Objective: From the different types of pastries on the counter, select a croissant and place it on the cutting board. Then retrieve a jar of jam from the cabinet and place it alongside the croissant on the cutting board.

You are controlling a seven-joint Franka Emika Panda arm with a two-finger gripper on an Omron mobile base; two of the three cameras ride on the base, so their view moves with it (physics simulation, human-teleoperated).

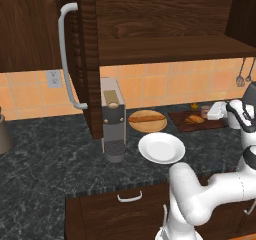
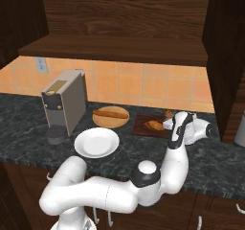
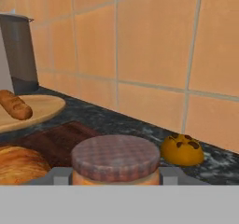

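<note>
While the croissant [image 3: 21, 164] is already lying on the board [image 3: 60, 141], the gripper [image 3: 115, 181] is pinching the jar [image 3: 115, 160] just beside it, low over the board's near end. Judging by this, only setting the jar down and letting go is remaining. The baguette [image 3: 15, 104] is sitting on the wooden plate [image 3: 44, 107] beyond, a small bun [image 3: 182, 149] by the tiled wall.

Glossy white rounded arm [image 2: 95, 195] segments joined by dark joints.
</note>
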